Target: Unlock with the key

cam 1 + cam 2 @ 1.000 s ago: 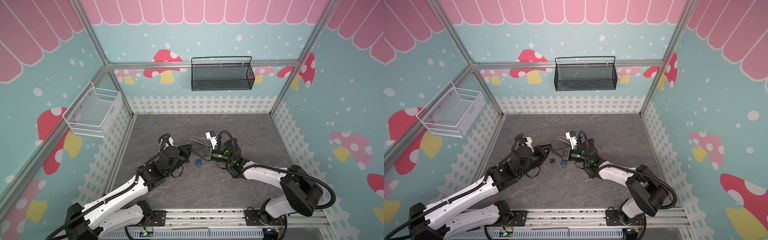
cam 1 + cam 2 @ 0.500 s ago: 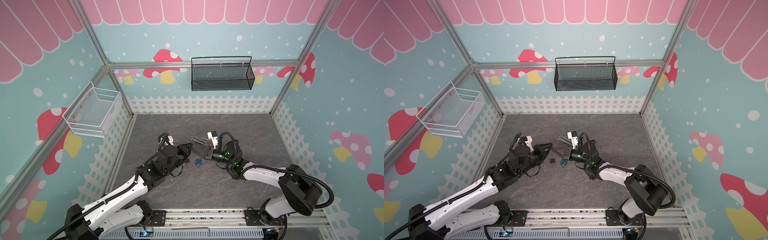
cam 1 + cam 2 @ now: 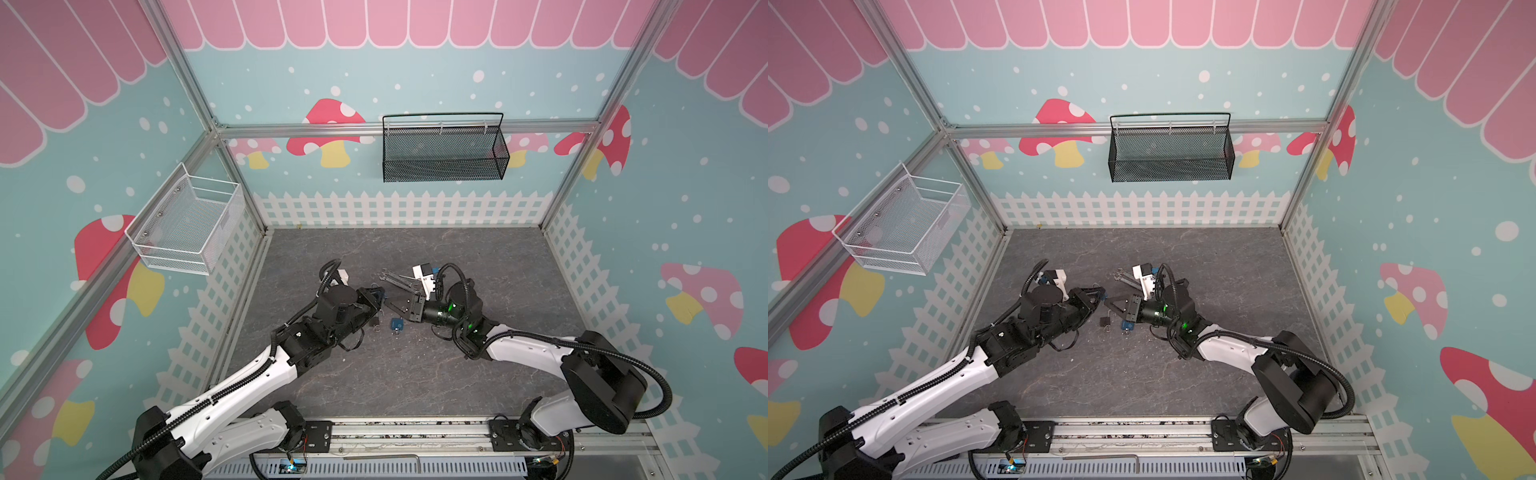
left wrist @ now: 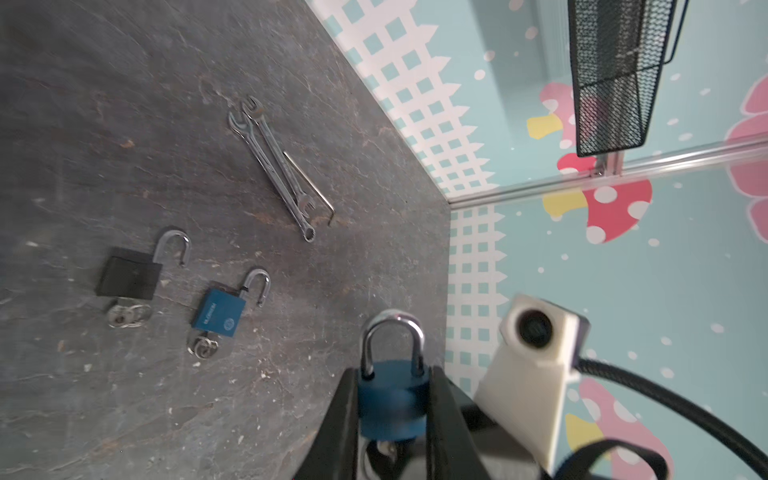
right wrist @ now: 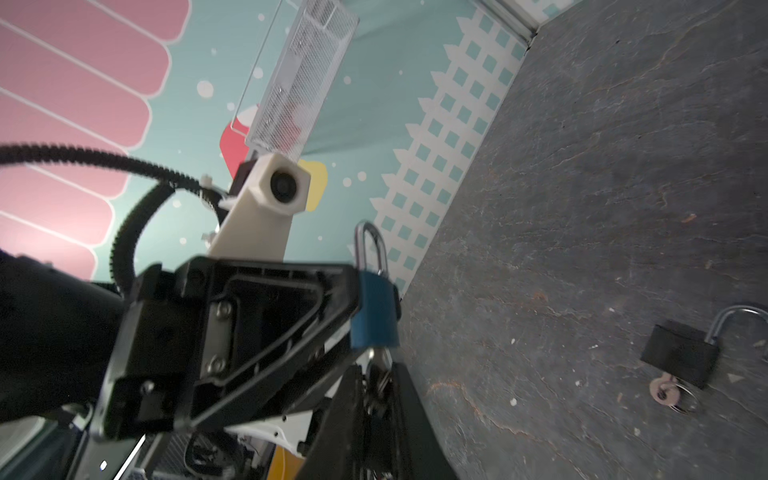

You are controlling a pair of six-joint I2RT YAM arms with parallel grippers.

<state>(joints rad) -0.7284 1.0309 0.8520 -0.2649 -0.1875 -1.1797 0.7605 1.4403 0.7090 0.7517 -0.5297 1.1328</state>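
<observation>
Blue padlock is hanging above the tabletop, the left gripper fingers clamping its body, shackle not yet released. Right gripper fingers are flanking its key; whether they are gripping cannot be told. Black padlock and second blue padlock are lying unlocked.

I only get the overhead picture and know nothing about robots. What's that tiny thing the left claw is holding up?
Observer: A blue padlock, clamped in the left gripper; the left wrist view shows its shackle shut.
Operator: And the two specks lying near it?
Observer: A black padlock and a second blue padlock, both with shackles open and keys in them.
Operator: Any key in the held one?
Observer: Yes; the right wrist view shows a key under its body, between the fingers of the right gripper.
</observation>
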